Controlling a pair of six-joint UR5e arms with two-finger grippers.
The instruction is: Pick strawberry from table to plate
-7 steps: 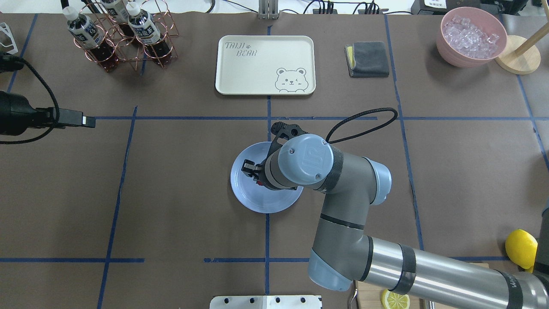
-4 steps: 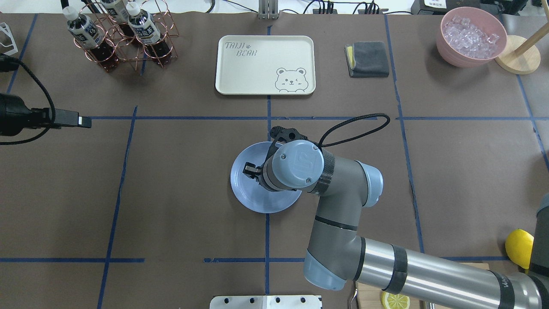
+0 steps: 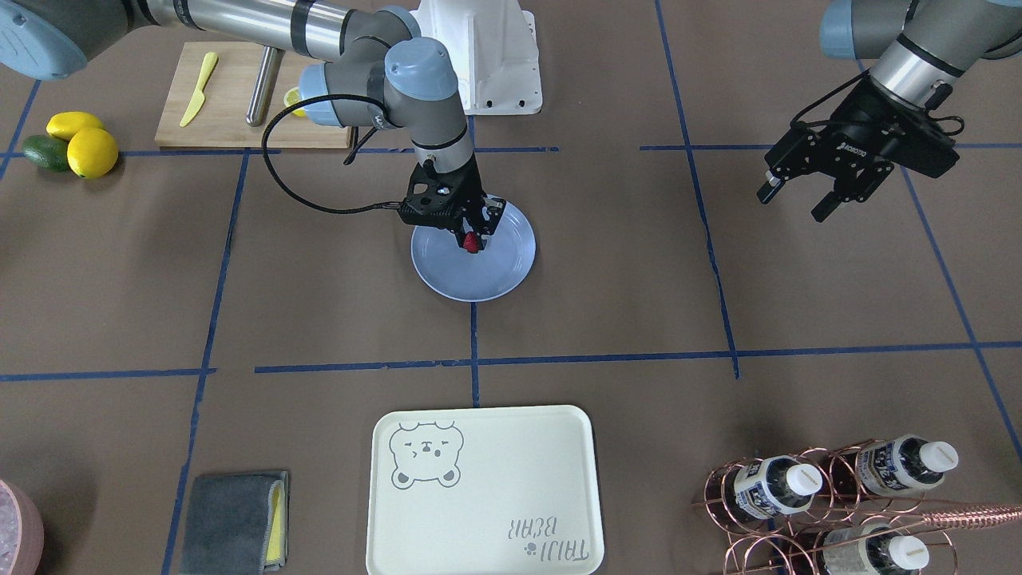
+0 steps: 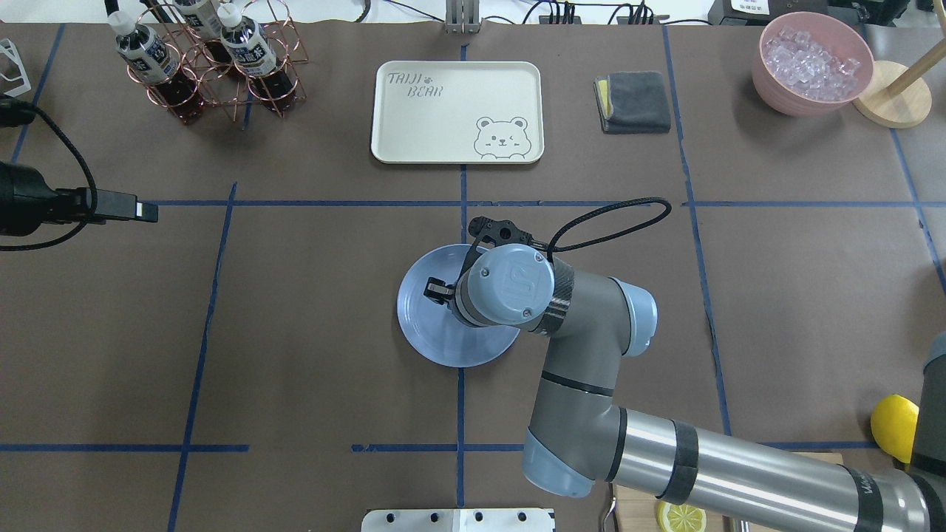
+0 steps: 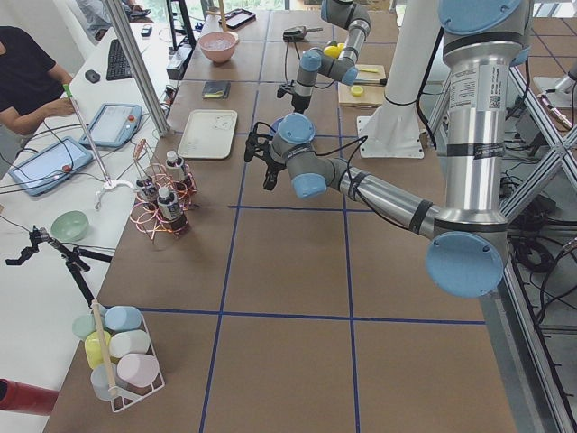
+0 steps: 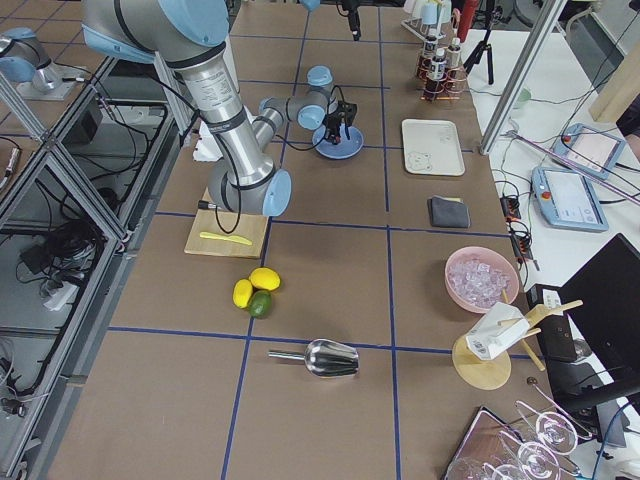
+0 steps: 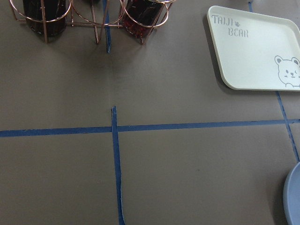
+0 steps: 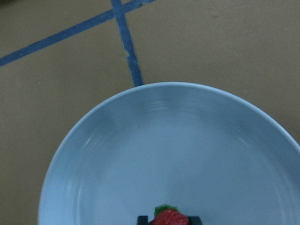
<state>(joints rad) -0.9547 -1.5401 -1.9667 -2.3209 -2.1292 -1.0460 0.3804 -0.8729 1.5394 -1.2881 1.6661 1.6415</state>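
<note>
The light-blue plate (image 3: 467,281) (image 4: 432,336) lies on the brown paper table (image 3: 607,263) near its middle. My right gripper (image 3: 473,234) hangs low over the plate, shut on the small red strawberry (image 3: 473,243). In the right wrist view the strawberry (image 8: 169,218) with its green top sits between two dark finger pads just above the plate's surface (image 8: 140,159). In the overhead view the wrist hides the berry. My left gripper (image 3: 794,204) hovers open and empty far to the side.
A cream bear tray (image 4: 457,111) lies beyond the plate, with a copper bottle rack (image 4: 207,63), a grey cloth (image 4: 634,102) and a pink bowl of ice (image 4: 811,63). Lemons (image 3: 80,144) and a cutting board (image 3: 239,96) are near the robot's base.
The right wrist has sunk lower over the plate and shifted slightly left; the berry's red speck no longer shows from overhead. The left gripper stayed put.
</note>
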